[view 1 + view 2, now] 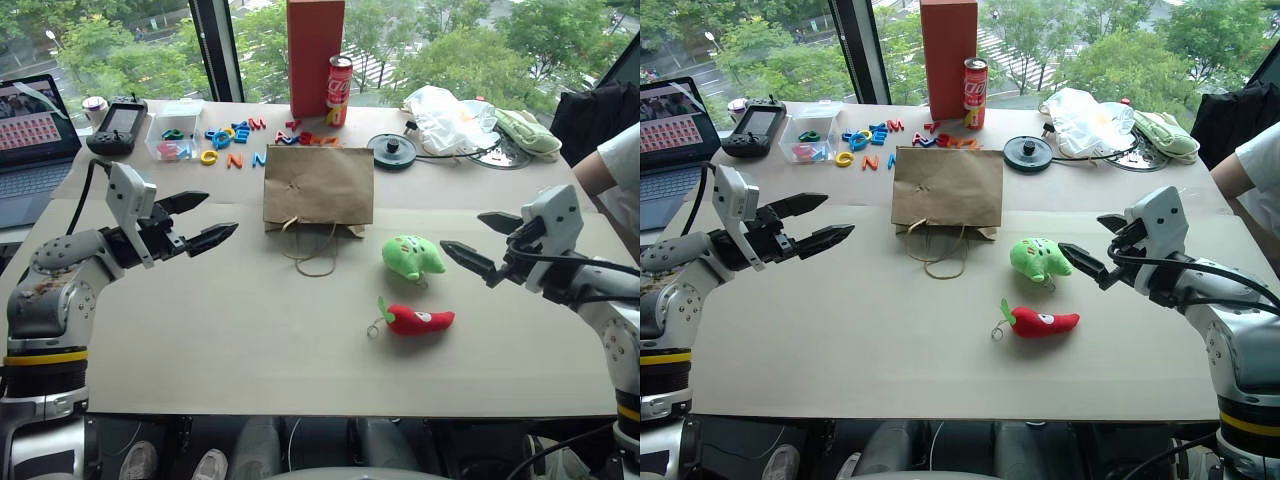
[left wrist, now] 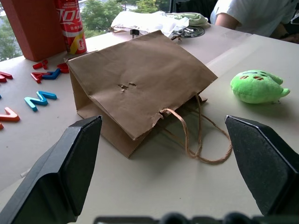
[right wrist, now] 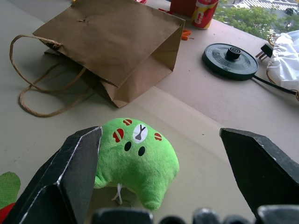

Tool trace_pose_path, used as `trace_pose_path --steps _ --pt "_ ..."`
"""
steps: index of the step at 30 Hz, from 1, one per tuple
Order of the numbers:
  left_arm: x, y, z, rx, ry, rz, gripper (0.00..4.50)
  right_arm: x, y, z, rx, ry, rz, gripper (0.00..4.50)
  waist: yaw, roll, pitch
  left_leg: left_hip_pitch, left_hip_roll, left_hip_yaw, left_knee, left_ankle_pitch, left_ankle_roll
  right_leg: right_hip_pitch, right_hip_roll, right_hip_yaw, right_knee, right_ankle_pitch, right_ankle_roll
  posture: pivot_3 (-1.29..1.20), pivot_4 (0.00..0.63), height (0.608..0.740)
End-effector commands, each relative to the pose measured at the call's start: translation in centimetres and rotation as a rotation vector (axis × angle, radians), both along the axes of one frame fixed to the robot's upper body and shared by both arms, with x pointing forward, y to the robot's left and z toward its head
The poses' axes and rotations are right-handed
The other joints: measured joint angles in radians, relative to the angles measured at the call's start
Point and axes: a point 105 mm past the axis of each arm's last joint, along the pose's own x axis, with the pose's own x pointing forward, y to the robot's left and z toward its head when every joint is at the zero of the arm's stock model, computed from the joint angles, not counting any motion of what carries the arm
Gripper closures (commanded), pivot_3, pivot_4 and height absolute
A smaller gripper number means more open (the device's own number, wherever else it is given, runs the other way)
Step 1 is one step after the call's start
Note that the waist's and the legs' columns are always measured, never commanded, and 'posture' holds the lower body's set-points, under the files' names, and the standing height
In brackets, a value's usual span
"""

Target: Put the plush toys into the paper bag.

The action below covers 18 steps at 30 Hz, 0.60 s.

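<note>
Fingers wide apart on both grippers, nothing held; left gripper (image 1: 205, 220) hovers over the table's left side, pointing right toward the paper bag; right gripper (image 1: 485, 243) hovers at the right, pointing left, just beside the green plush toy but apart from it.

Paper bag (image 1: 318, 187) lies flat on its side mid-table, mouth facing the near edge, cord handles (image 1: 313, 248) sprawled on the table (image 1: 250, 340) in front of it; small tear on the upper face.

Green plush toy (image 1: 412, 256) sits right of the bag's handles, near the bag but not touching; in the right wrist view it lies between the two fingers (image 3: 65, 177), face up. Red chili plush (image 1: 418, 319) lies nearer than the green one, stem and loop pointing left; the two toys are close, apart. Both are outside the bag.

Far side: tall red-orange box (image 1: 316, 55) with a red can (image 1: 339, 90) just right of it; coloured letters (image 1: 235, 140) scattered left of the box; clear tray (image 1: 176, 135); handheld controller (image 1: 118, 127); laptop (image 1: 30, 140) far left; black round disc (image 1: 392, 150) with cable; white plastic bag (image 1: 450, 115); pale green cloth bundle (image 1: 528, 132). Person's sleeve and arm (image 1: 615, 175) at the right edge.
</note>
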Motion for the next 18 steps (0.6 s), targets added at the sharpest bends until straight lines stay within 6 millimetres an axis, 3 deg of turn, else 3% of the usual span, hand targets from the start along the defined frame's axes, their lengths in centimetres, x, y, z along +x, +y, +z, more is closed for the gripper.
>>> trace_pose_path --steps 1,6,10,15,18 --pt "0.0 -0.1 1.4 0.024 -0.062 -0.02 0.0 -0.2 0.3 1.7 0.005 -0.068 0.019 0.02 0.0 0.0 0.0 0.0 0.0 0.0 0.0 0.0 0.0 0.0 0.0 0.0 0.0 0.0 0.0 0.0 0.15 0.739" --pt "1.8 -0.3 -0.1 0.204 -0.124 -0.103 0.0 -0.7 1.1 1.7 0.028 -0.063 0.059 0.02 0.005 0.0 0.0 0.0 0.0 0.002 0.0 0.0 0.0 0.0 0.001 0.0 0.0 0.0 0.0 0.0 0.15 0.739" --pt "4.6 -1.5 -1.2 0.396 -0.236 -0.166 0.0 -1.5 2.1 1.9 0.067 -0.047 0.113 0.02 0.014 0.0 0.0 0.0 -0.001 0.003 0.0 0.0 0.0 0.0 0.001 0.0 0.0 0.0 0.0 0.0 0.15 0.739" --pt "7.2 -4.6 -2.3 0.594 -0.388 -0.245 0.0 -2.3 2.1 1.7 0.059 -0.037 0.117 0.02 0.019 0.0 0.0 -0.004 -0.002 0.002 0.001 -0.001 0.001 0.0 0.001 -0.001 -0.003 0.0 0.0 0.0 0.15 0.739" --pt "7.8 -6.8 -3.2 0.696 -0.466 -0.308 0.0 -2.6 2.2 1.7 0.056 -0.042 0.111 0.02 0.019 0.0 0.0 -0.006 -0.002 0.002 0.001 -0.002 0.003 -0.001 0.001 -0.001 -0.004 0.0 0.001 0.0 0.15 0.739"
